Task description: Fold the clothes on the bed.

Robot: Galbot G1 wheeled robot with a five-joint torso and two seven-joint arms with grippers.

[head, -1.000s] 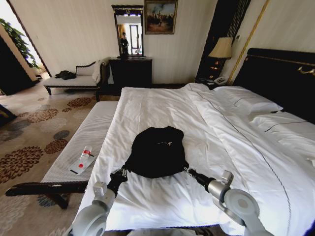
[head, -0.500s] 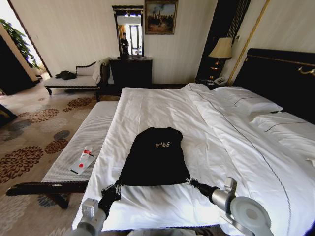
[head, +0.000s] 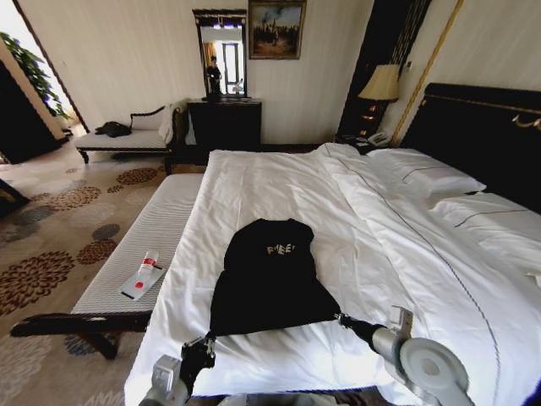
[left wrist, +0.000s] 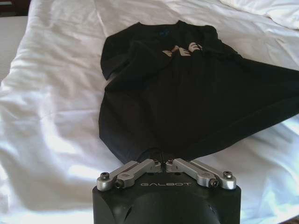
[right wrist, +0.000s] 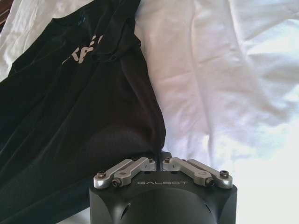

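Two grippers hold the hem corners of the black short-sleeved soft-cloth T-shirt (head: 270,279) with white chest lettering: the left gripper (left wrist: 163,163) is pinched closed on one corner, the right gripper (right wrist: 159,161) likewise on the other. The shirt lies stretched flat on the white duvet of the large dark-framed bed (head: 406,254), near its foot, collar toward the dresser wall. No fold looks made; judging by this, only spreading is done, and all the folding remains.
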